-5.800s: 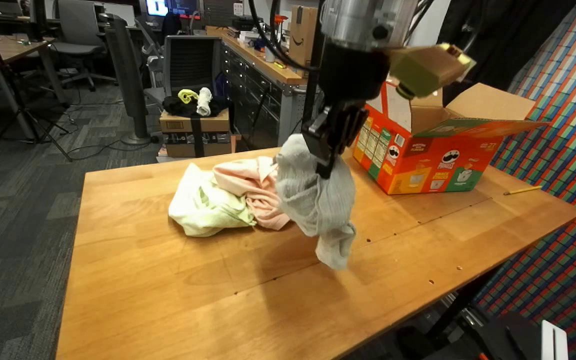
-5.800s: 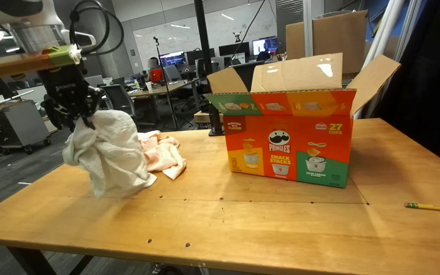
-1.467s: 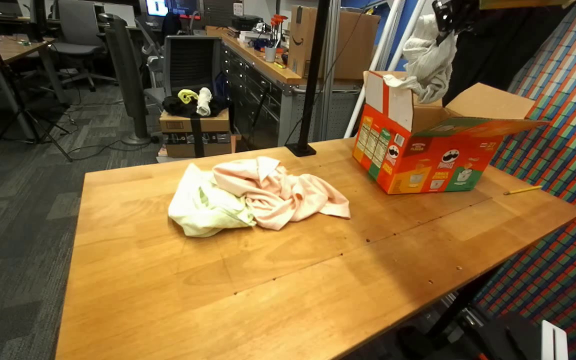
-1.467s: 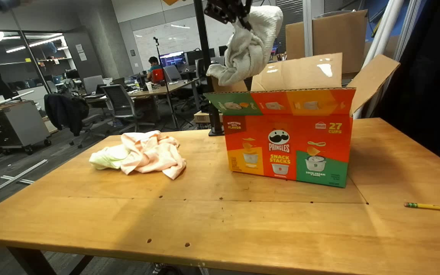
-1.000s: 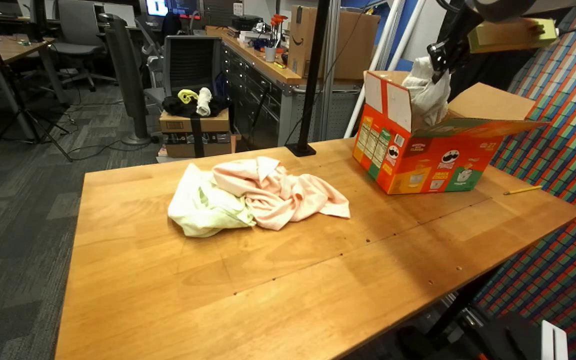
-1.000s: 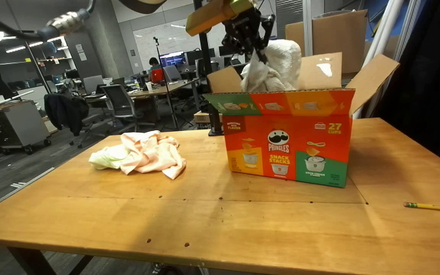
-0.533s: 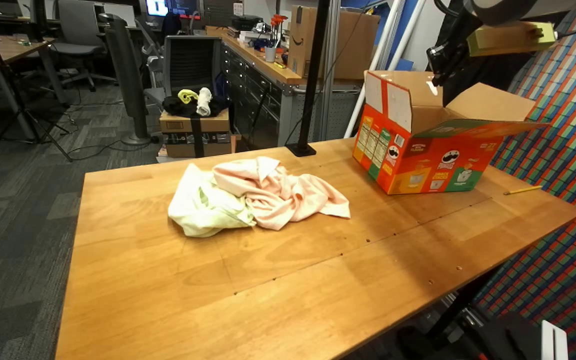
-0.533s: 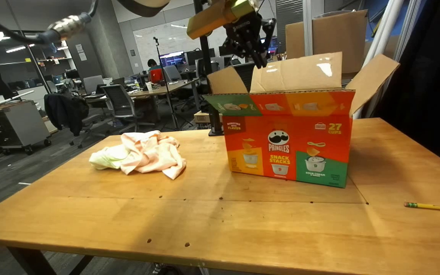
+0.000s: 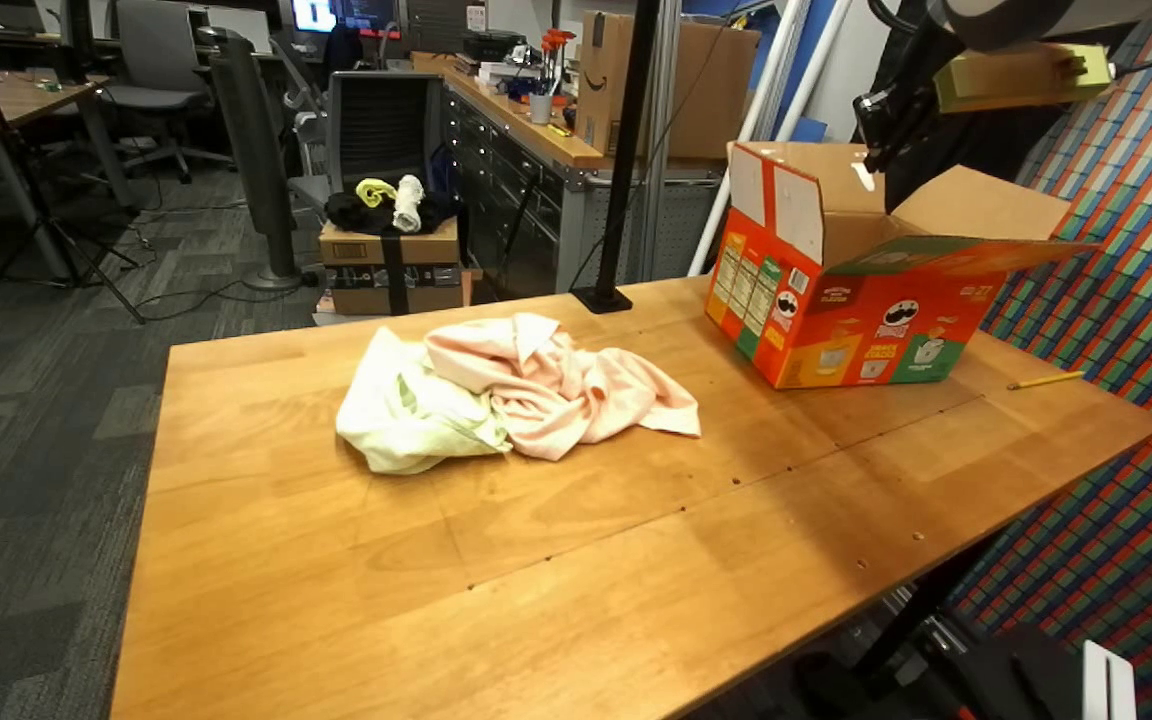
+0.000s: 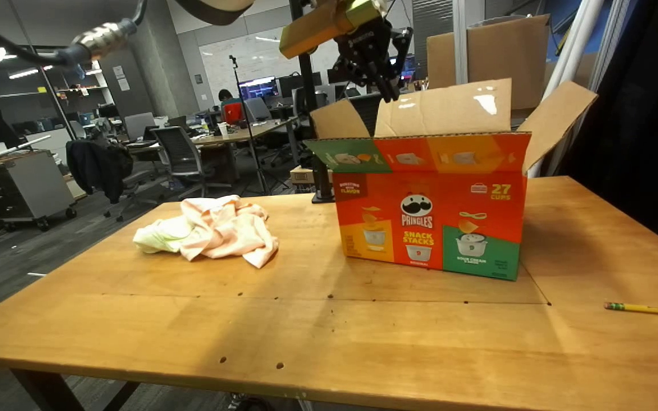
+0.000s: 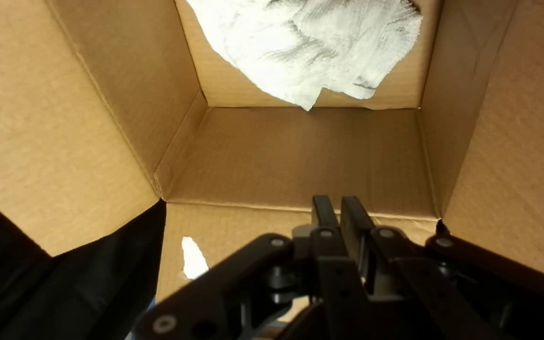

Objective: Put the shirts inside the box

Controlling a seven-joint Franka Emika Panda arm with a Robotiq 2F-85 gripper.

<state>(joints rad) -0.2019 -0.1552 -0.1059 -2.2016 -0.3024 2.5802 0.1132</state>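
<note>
In an exterior view, crumpled yellow-green shirt (image 9: pixel 416 420) at eight o'clock, touching peach-pink shirt (image 9: pixel 581 392) on wooden worktop (image 9: pixel 406 630), in an exterior view, Pringles cardboard box (image 10: pixel 429 211) at three o'clock, interior hidden, in the wrist view, grey shirt (image 11: pixel 319 47) inside, cut off at twelve, gripper (image 11: pixel 339 208) at five, fingers slightly apart

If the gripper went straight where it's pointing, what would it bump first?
Probably the box's inner wall: it shows just past the gripper in the wrist view. Depth is unclear: maybe the box floor.
</note>
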